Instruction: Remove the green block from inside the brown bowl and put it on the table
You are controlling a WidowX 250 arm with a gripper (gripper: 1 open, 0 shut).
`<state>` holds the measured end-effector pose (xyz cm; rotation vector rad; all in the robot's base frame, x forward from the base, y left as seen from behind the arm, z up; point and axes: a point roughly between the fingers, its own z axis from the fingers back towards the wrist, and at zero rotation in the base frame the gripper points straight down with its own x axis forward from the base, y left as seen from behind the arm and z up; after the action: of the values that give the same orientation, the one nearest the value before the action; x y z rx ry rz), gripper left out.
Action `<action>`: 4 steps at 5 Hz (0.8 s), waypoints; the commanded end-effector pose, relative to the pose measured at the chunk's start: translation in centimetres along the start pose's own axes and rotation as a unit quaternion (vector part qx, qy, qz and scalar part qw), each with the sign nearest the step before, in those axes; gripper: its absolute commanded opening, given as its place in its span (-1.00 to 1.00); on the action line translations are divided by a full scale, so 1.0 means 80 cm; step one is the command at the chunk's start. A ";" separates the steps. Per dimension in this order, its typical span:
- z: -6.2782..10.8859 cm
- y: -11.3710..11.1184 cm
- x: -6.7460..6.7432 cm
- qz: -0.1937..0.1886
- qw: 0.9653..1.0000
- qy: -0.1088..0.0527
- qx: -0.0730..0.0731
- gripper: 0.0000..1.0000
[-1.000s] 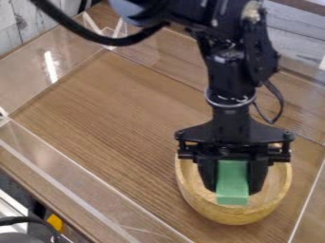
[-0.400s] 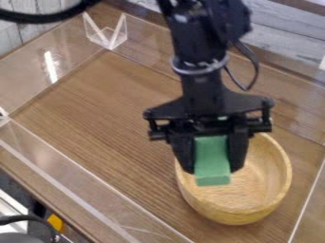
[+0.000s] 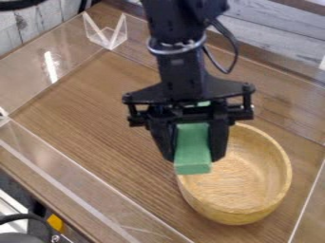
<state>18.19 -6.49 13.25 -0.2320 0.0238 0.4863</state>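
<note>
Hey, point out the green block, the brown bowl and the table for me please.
Green block (image 3: 193,155): camera view, lower part of its front face.
Brown bowl (image 3: 241,216): camera view, near side of its rim.
Table (image 3: 95,114): camera view, bare wood left of the arm.

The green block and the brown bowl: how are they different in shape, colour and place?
The green block is long and flat with straight edges, while the brown bowl is round with a smooth rim. The block is bright green; the bowl is light tan. The block is held by the hand; the bowl is on the table.
</note>
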 end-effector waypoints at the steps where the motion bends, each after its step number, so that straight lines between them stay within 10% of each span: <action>1: -0.007 -0.006 0.011 -0.012 1.000 -0.024 -0.007 -1.00; 4: -0.045 -0.009 0.029 0.050 0.998 -0.048 0.001 -1.00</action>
<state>20.24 -6.72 9.06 -0.1954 -0.0342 0.6053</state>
